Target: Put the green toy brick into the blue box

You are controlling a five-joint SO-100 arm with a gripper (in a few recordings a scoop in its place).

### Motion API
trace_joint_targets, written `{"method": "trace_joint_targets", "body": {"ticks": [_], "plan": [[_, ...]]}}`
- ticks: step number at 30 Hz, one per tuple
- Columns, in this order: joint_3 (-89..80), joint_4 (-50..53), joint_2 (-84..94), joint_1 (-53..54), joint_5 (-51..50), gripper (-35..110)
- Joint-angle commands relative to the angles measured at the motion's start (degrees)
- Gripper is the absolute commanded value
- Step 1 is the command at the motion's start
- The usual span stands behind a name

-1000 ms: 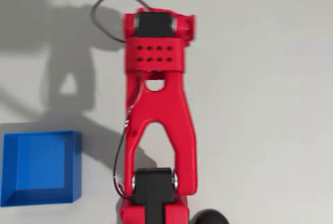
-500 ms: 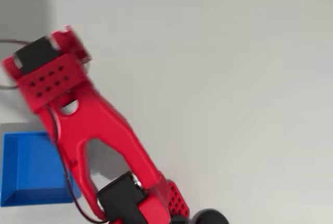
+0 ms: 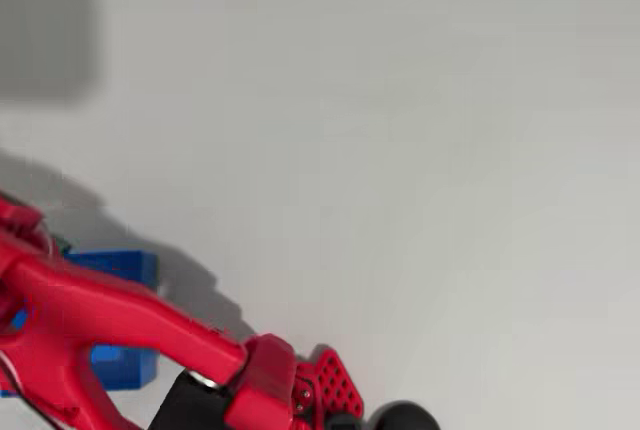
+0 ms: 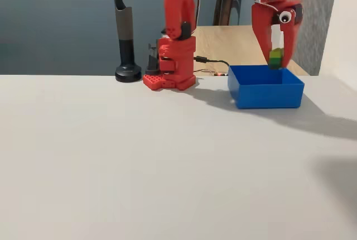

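Observation:
In the fixed view my red gripper (image 4: 276, 60) hangs just above the blue box (image 4: 265, 88), shut on the green toy brick (image 4: 275, 57), which shows between the fingertips. The brick sits over the box's near edge, slightly above its rim. In the overhead view the red arm (image 3: 110, 315) lies across the blue box (image 3: 122, 266) at the lower left and hides most of it; the gripper's end runs off the left edge.
The arm's red base (image 4: 168, 77) stands left of the box, with a black cable (image 4: 211, 61) running toward it. A black pole on a round foot (image 4: 128, 72) stands further left; the foot (image 3: 402, 417) also shows from overhead. A wooden table sits behind.
In the overhead view the arm has swung from the middle of the table to the left, ending over the blue box.

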State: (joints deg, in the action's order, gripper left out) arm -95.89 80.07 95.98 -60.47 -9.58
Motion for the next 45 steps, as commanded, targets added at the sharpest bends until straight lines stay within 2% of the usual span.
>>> {"method": "trace_joint_targets", "body": {"ticks": [1,10,19,23,27,33,37,45], "plan": [[0.97,2.81,1.93,-4.31,-0.97,0],[0.18,3.96,1.93,-7.03,-0.97,0],[0.09,4.04,1.85,-6.94,0.26,27],[0.00,4.04,1.85,-6.77,0.09,33],[0.97,3.96,1.85,-5.80,-0.35,29],[4.22,3.16,1.76,0.62,-0.79,11],[5.89,2.72,1.76,9.32,0.79,4],[7.91,2.46,1.67,31.20,3.52,2]]}}
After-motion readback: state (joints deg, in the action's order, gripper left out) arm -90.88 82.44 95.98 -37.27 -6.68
